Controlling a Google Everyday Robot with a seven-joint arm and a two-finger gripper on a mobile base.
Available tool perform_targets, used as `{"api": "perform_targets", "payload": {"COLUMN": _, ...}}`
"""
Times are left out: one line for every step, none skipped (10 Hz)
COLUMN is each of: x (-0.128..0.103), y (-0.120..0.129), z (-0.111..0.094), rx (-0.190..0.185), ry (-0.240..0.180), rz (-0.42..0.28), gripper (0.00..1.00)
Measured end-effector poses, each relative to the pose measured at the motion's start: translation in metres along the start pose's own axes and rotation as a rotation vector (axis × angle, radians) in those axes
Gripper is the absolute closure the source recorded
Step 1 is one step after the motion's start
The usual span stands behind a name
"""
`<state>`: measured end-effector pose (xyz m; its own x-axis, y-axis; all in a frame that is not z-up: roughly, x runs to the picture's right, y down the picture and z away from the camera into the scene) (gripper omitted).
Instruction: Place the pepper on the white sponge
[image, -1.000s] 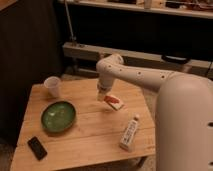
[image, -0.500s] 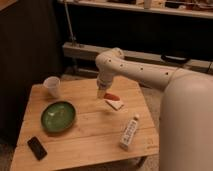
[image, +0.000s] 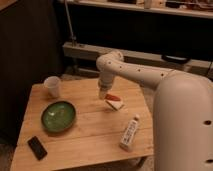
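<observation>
The small red-orange pepper (image: 112, 97) is held in my gripper above the white sponge (image: 115, 104) on the right half of the wooden table (image: 85, 135). My gripper (image: 103, 93) hangs from the white arm a little above the tabletop, close beside the sponge.
A green plate (image: 58, 116) sits on the left half of the table, a white cup (image: 52, 86) at the back left, a black phone-like object (image: 37, 147) at the front left, and a white tube-shaped bottle (image: 129, 133) at the front right. A dark shelf unit stands behind.
The gripper has hardly moved and still holds the pepper above the sponge.
</observation>
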<state>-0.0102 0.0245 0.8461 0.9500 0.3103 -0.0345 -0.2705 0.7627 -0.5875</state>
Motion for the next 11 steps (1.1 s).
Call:
{"api": "perform_targets", "payload": {"x": 0.008, "y": -0.003, "z": 0.003, "rx": -0.003, "ry": 0.001, "rz": 0.012, "gripper": 1.00}}
{"api": "perform_targets", "payload": {"x": 0.010, "y": -0.004, "z": 0.005, "rx": -0.006, "ry": 0.000, "rz": 0.017, "gripper": 1.00}}
{"api": "perform_targets", "payload": {"x": 0.010, "y": -0.005, "z": 0.006, "rx": -0.009, "ry": -0.003, "rz": 0.016, "gripper": 1.00}}
{"api": "perform_targets", "payload": {"x": 0.013, "y": -0.006, "z": 0.008, "rx": -0.013, "ry": -0.009, "rz": 0.017, "gripper": 1.00}}
{"api": "perform_targets", "payload": {"x": 0.017, "y": -0.007, "z": 0.010, "rx": -0.019, "ry": -0.014, "rz": 0.019, "gripper": 1.00}}
{"api": "perform_targets", "payload": {"x": 0.019, "y": -0.009, "z": 0.011, "rx": -0.021, "ry": -0.016, "rz": 0.018, "gripper": 1.00}}
{"api": "perform_targets", "payload": {"x": 0.020, "y": -0.013, "z": 0.013, "rx": -0.024, "ry": -0.017, "rz": 0.014, "gripper": 1.00}}
{"api": "perform_targets", "payload": {"x": 0.020, "y": -0.015, "z": 0.015, "rx": -0.025, "ry": -0.016, "rz": 0.010, "gripper": 1.00}}
{"api": "perform_targets", "payload": {"x": 0.021, "y": -0.017, "z": 0.016, "rx": -0.027, "ry": -0.014, "rz": 0.009, "gripper": 1.00}}
{"api": "perform_targets", "payload": {"x": 0.024, "y": -0.020, "z": 0.018, "rx": -0.027, "ry": -0.009, "rz": 0.008, "gripper": 1.00}}
{"api": "perform_targets", "payload": {"x": 0.026, "y": -0.022, "z": 0.020, "rx": -0.027, "ry": -0.004, "rz": 0.005, "gripper": 1.00}}
